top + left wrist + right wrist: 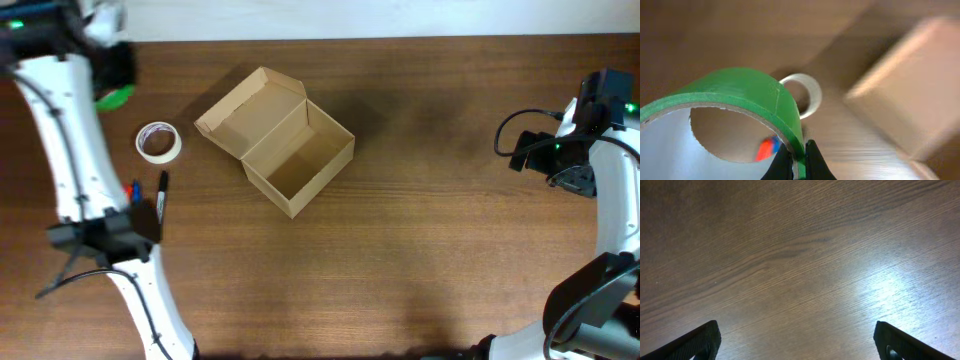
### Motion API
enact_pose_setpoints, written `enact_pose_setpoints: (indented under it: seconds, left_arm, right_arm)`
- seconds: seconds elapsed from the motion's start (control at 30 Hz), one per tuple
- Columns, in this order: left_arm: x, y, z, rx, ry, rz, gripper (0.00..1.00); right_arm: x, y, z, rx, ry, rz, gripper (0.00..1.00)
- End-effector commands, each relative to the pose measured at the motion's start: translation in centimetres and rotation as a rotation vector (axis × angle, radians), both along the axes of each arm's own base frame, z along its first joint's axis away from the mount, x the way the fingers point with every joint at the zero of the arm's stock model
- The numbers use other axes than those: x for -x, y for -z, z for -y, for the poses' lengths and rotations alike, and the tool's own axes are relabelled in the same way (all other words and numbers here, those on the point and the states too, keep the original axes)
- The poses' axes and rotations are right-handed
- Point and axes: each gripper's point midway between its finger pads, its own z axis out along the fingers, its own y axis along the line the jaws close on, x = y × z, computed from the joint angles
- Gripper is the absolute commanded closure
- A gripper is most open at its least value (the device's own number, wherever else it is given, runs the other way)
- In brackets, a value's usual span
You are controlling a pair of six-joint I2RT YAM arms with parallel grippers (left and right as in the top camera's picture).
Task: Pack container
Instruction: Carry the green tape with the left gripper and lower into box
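On tabletop (420, 250), container (295, 155): sitting open; likely light, crushable; best gripping a wall.
Left tool (799, 157): clamping green tape roll (740, 87).
Right tool (797, 335): gaping apart.

Top-down overhead; two close wrist views.

Even overhead light, soft shadow right of container (300, 155); left wrist view motion-blurred behind sharp green tape roll (740, 87); glare patch on counter (885, 292), right wrist view.
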Motion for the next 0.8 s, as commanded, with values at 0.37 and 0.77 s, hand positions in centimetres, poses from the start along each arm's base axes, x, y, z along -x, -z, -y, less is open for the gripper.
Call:
enact_pose_setpoints:
  seconds: [0.37, 0.77]
  left_arm:
    - [6.8, 0.5, 27.3, -0.124, 0.762, -0.051, 0.99]
    - [5.4, 9.0, 29.2, -0.057, 0.762, -0.179, 0.98]
  right_arm:
    - [0.0, 0.3, -0.1, -0.012, 0.008, -0.004, 0.01]
    - [0.0, 0.3, -0.1, -0.013, 0.008, -0.004, 0.01]
